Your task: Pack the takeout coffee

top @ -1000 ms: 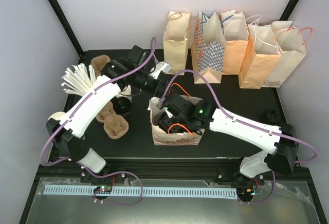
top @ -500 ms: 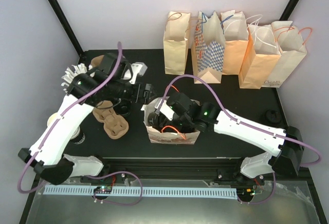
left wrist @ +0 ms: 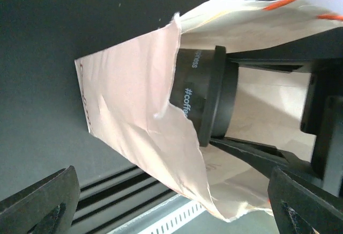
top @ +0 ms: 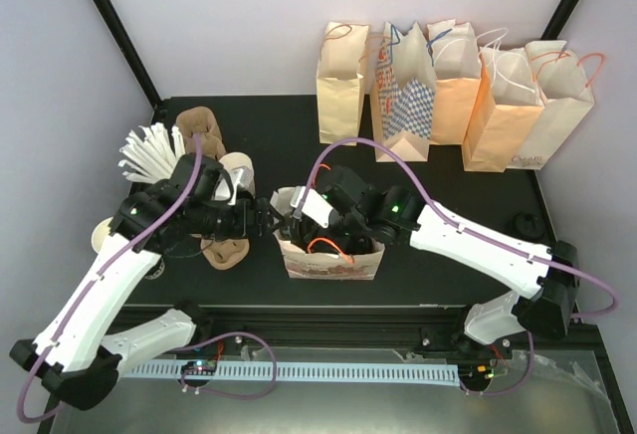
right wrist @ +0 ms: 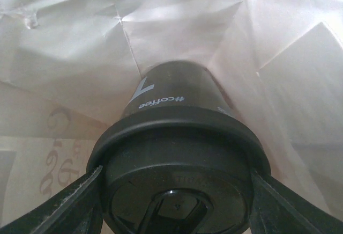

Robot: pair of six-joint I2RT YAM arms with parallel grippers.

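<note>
The takeout coffee (right wrist: 177, 137) is a dark cup with white "#coffee" lettering and a black lid. It sits inside the open brown paper bag (top: 333, 260) at the table's middle. My right gripper (right wrist: 177, 204) reaches into the bag from above and is shut on the cup's lid, one finger on each side. The left wrist view shows the cup (left wrist: 201, 92) through the bag's open mouth, with the right gripper's fingers (left wrist: 257, 156) on the lid. My left gripper (top: 266, 217) is wide open at the bag's left edge, touching nothing.
Several paper bags (top: 448, 86) stand in a row at the back. Brown pulp cup carriers (top: 224, 247) and a cream cup (top: 239, 170) lie left of the bag. White sticks (top: 154, 150) fan out at the far left. The table's front rail (left wrist: 123, 191) is close.
My left arm has swung from the back toward the near left, bringing its gripper to the bag's left edge. The bag and right gripper have shifted slightly left.
</note>
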